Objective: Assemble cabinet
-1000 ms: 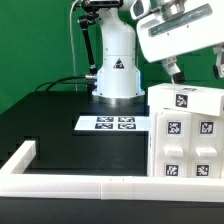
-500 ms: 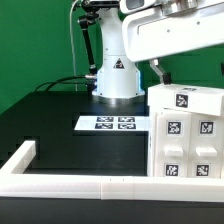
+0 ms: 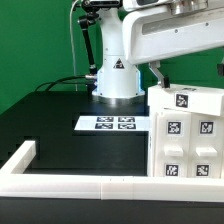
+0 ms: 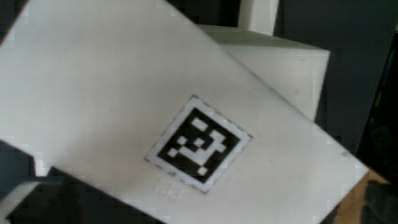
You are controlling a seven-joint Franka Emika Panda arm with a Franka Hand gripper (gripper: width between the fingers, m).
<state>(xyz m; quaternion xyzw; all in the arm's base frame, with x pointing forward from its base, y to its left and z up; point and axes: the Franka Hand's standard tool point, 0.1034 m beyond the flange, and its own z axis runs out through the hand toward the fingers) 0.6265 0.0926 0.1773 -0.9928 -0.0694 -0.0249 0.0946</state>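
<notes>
The cabinet [image 3: 185,130] is a large white box with black-and-white tags on its top and front, standing at the exterior view's right. My gripper [image 3: 185,70] hangs just above its top, apart from it. One finger [image 3: 158,72] shows past the cabinet's left top corner, and the jaws stand wide and hold nothing. In the wrist view the cabinet's tagged top face [image 4: 160,120] fills the picture, tilted, and the fingertips show at the bottom corners.
The marker board [image 3: 113,123] lies flat on the black table in front of the robot base [image 3: 117,75]. A long low white border rail [image 3: 70,184] runs along the near edge and turns up at the left [image 3: 20,158].
The gripper has turned nearly in place over the cabinet in the last second, most of it in the first half. The cabinet has not moved.
</notes>
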